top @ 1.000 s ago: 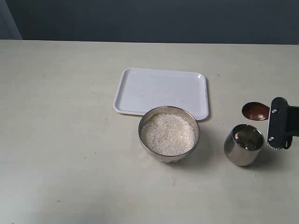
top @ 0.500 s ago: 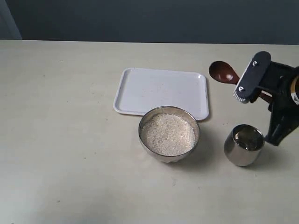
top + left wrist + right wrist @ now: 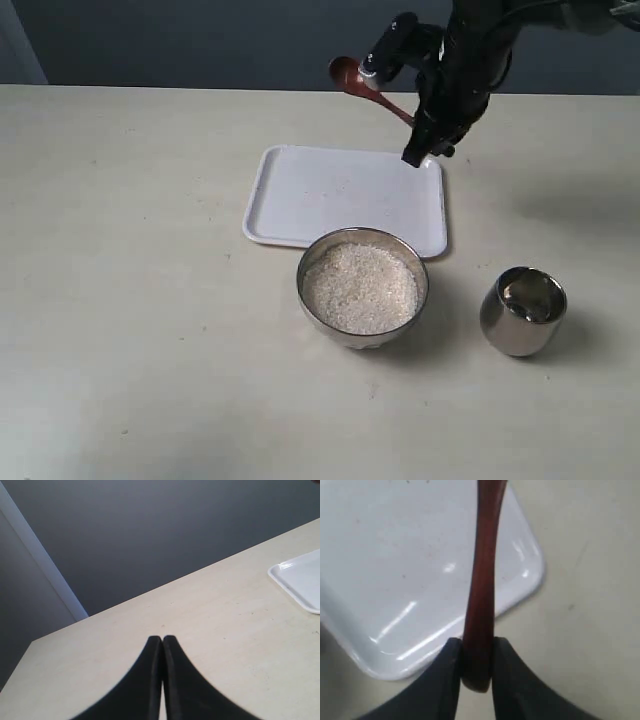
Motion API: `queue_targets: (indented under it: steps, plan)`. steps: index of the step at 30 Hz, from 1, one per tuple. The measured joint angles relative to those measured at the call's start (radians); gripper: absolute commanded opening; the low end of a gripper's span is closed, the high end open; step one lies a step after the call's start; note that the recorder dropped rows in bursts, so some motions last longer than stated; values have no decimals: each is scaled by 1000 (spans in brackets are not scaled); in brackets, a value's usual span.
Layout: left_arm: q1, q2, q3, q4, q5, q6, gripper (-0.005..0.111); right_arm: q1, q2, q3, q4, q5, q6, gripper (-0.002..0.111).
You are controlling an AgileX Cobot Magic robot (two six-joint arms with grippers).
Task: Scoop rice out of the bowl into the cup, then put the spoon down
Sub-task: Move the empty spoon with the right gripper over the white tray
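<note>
The steel bowl (image 3: 362, 328) heaped with white rice (image 3: 360, 287) sits in the middle of the table. To its right stands the small steel cup (image 3: 523, 311). My right gripper (image 3: 405, 110) hangs high over the tray's far right corner, shut on the handle of the reddish-brown spoon (image 3: 352, 76), whose oval bowl points up and to the left. In the right wrist view the spoon (image 3: 483, 580) handle is pinched between the gripper (image 3: 477, 652) fingers above the tray. My left gripper (image 3: 162, 641) is shut with nothing in it, over bare table.
A white rectangular tray (image 3: 300, 190) lies just behind the bowl; its corner shows as the tray (image 3: 380, 580) under the spoon and as the tray (image 3: 300, 582) in the left wrist view. A dark wall runs behind the table's far edge.
My right gripper has swung the spoon from beside the cup up and leftward, to high above the tray's far right corner. Bowl and cup have not moved.
</note>
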Motion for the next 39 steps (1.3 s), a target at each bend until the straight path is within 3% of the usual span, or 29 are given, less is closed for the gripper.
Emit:
queue_targets:
  steps: [5, 35, 39]
  plan:
    - [0, 0, 0, 0, 0, 0, 0, -83, 181, -207, 230, 176, -69, -1]
    - [0, 0, 0, 0, 0, 0, 0, -88, 288, -224, 245, 244, -174, -1]
    - [0, 0, 0, 0, 0, 0, 0, -88, 288, -224, 245, 244, -175, 13]
